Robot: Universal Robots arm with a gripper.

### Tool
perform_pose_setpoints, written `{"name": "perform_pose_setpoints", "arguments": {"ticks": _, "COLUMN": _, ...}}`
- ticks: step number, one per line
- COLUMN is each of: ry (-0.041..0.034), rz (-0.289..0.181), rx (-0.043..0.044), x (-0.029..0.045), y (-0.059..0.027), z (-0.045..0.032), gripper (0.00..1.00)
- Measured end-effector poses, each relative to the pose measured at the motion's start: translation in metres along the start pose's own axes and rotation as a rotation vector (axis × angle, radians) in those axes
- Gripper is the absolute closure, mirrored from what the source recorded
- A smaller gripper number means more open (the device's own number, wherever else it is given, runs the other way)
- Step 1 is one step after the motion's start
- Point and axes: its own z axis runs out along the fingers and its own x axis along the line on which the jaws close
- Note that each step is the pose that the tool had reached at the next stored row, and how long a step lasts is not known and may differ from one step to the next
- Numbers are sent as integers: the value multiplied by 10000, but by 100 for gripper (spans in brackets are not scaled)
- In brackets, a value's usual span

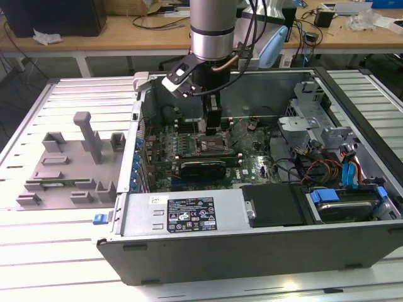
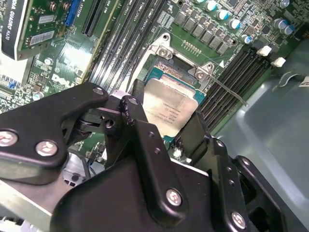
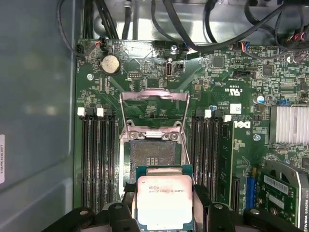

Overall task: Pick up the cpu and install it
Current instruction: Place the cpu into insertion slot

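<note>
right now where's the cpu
In both wrist views the cpu is gripped between the fingers inside the computer case. It sits right by the open socket, between the memory slots.

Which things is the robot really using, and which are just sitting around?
For the job:
cpu
gripper holding it
open socket

Just lying about:
grey tray
round battery
coloured cables
</note>
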Motion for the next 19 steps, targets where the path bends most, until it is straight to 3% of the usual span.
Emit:
{"name": "perform_pose_setpoints", "arguments": {"ticks": 11, "ry": -7, "rz": -1, "rx": -3, "x": 3, "y": 0, "z": 145, "gripper": 45}}
{"name": "perform_pose_setpoints", "arguments": {"ticks": 19, "ry": -6, "rz": 1, "rx": -3, "x": 8, "y": 5, "z": 296, "gripper": 45}}
